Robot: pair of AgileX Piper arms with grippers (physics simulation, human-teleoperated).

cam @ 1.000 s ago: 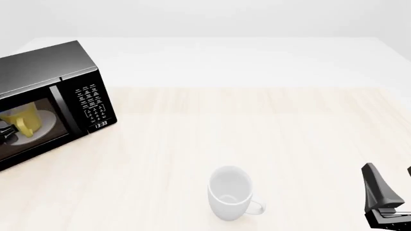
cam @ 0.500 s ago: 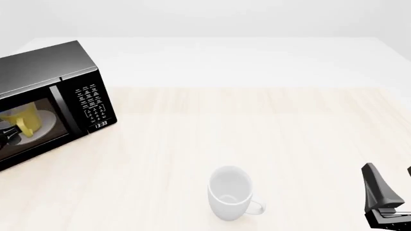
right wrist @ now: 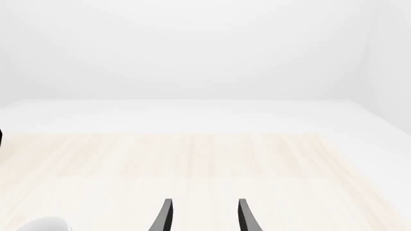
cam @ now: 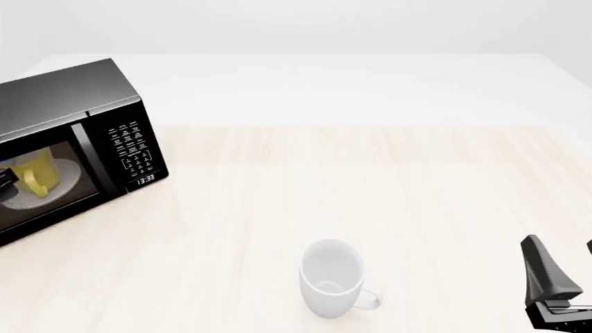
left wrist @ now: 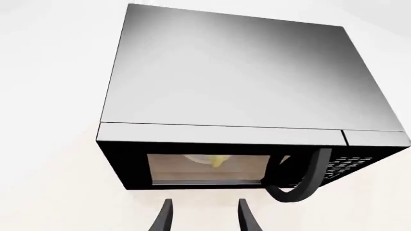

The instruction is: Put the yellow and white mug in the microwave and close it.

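Observation:
The black microwave (cam: 83, 132) stands at the table's far left, its door looking flush against the body. Through the door window I see the yellow and white mug (cam: 37, 173) on the white turntable plate (cam: 63, 172). In the left wrist view the microwave (left wrist: 237, 72) is seen from above, with a sliver of the mug (left wrist: 218, 161) behind the glass and the curved door handle (left wrist: 301, 180) beside it. My left gripper (left wrist: 204, 219) hangs open and empty just in front of the door. My right gripper (cam: 562, 262) sits open and empty at the near right, also shown as the right gripper (right wrist: 204, 216).
An all-white mug (cam: 331, 277) stands upright near the front middle of the table, handle toward the right; its rim, the white mug (right wrist: 42, 225), shows in the right wrist view. The button panel and clock (cam: 134, 152) face the table's middle.
The dark tip of my left gripper in front of the microwave window has slid back toward the left edge of the front view. The right arm and both mugs have not moved.

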